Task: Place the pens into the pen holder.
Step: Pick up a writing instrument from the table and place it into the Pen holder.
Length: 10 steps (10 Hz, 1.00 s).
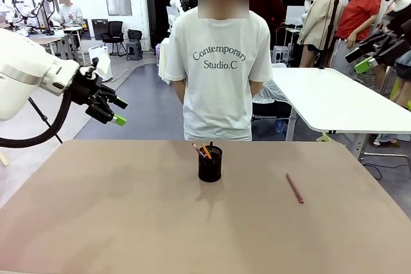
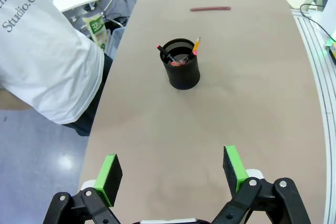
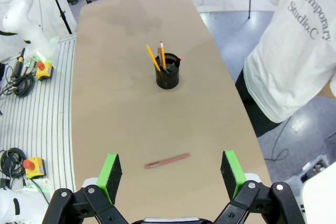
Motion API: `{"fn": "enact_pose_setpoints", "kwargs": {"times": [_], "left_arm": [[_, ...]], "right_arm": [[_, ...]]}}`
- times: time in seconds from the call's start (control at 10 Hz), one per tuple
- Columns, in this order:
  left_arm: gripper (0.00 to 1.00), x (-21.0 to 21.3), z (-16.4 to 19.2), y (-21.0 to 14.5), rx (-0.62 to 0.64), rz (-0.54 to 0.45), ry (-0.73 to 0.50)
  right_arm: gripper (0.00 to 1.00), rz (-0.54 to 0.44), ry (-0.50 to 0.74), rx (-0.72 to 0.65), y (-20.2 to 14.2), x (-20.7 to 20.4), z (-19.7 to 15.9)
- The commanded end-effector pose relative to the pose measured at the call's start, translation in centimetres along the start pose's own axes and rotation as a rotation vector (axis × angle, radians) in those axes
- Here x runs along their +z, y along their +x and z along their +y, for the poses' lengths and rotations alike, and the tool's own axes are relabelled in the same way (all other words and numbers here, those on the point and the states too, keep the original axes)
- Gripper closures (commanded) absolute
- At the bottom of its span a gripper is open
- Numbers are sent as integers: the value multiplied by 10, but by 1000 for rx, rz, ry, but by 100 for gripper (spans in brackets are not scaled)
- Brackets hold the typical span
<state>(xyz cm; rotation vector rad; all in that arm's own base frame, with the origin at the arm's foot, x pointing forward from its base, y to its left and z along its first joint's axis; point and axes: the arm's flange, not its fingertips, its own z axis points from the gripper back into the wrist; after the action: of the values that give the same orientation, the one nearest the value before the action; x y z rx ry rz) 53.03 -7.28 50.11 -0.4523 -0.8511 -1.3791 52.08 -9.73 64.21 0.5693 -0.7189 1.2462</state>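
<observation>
Alone, reddish-brown pen lies near black mesh pen holder; left hand, right hand gape empty.

black pen holder, reddish-brown pen

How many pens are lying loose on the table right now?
1: the reddish-brown pen, lying flat to the right of the pen holder. The other pens stand inside it.

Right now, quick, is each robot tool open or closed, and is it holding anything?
Left tool: open, holding nothing.
Right tool: open, holding nothing.
</observation>
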Motion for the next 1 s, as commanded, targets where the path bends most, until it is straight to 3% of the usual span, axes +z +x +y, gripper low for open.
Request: {"fn": "enact_pose_setpoints", "kwargs": {"times": [0.0,0.4,0.6,0.9], "left_arm": [[0,3,-1,1,9,2,6],[0,3,-1,1,9,2,6],[0,3,-1,1,9,2,6],[0,3,-1,1,9,2,6]], "right_arm": [[0,-5,1,4,1,0,2],[0,0,0,0,0,0,0],[0,6,45,-138,3,-23,-1],[0,164,-73,-313,16,-58,2]]}}
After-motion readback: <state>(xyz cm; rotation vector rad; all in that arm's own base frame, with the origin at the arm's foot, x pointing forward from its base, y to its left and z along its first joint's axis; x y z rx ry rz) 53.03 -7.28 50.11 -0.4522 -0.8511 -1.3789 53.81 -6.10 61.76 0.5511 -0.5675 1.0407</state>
